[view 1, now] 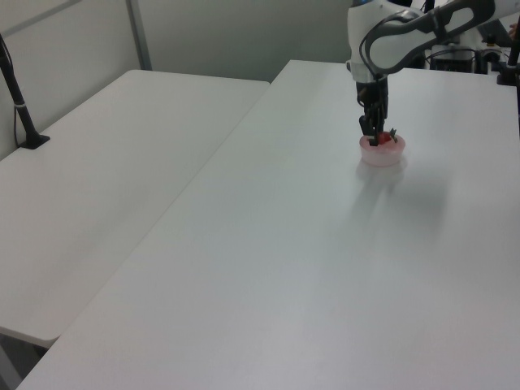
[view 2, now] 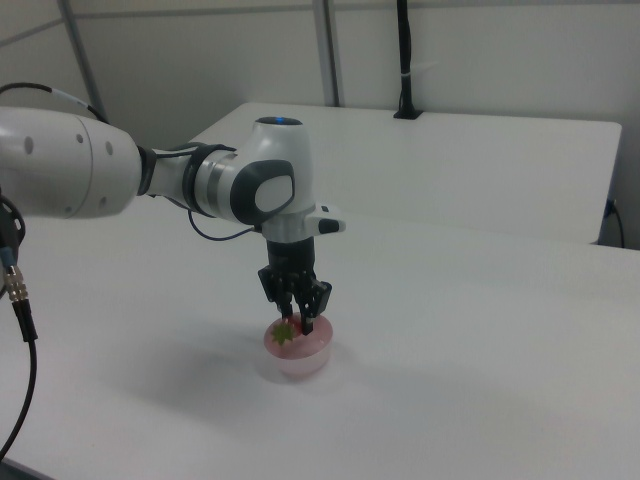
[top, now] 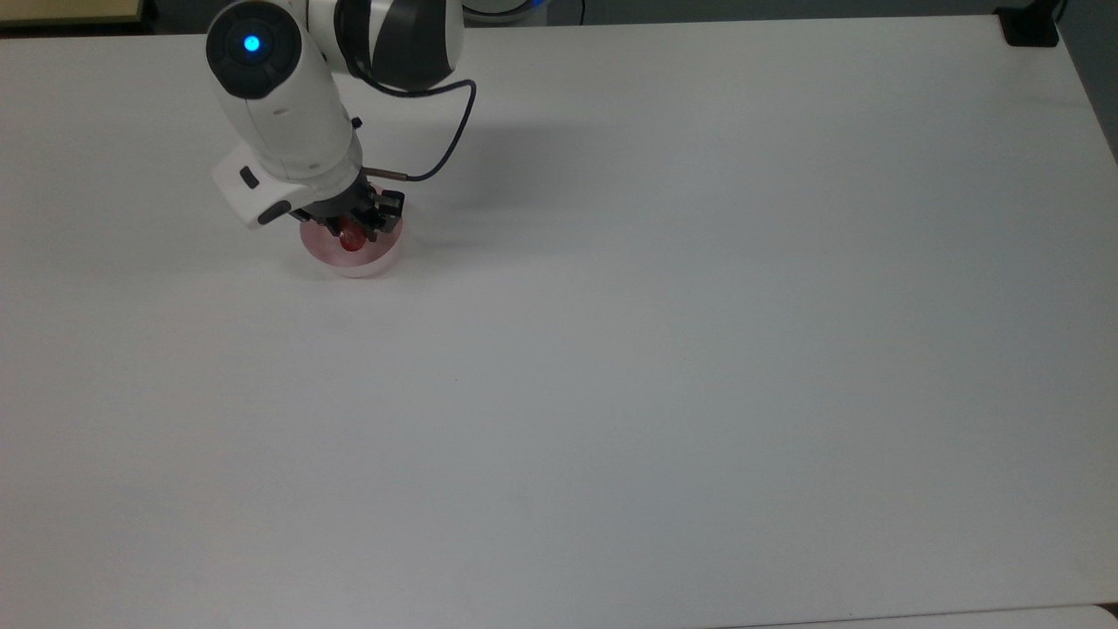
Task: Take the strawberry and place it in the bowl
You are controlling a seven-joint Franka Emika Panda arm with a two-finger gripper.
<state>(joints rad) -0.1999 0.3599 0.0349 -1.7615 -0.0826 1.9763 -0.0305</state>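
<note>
A wide stretch of bare white desk fills the lower and right parts of the top view, nearest the camera. Beyond it, in the upper left of the top view, sits the pink bowl, low and round on the desk. My gripper hangs straight down over the bowl's mouth, its fingers opening around the strawberry. In the right view, lower centre, the strawberry sits just inside the rim of the bowl with its green leaves showing, and my gripper is letting go of it. In the left view, upper right, my gripper reaches into the bowl. Farther back, my white arm rises toward the top edge of the top view.
</note>
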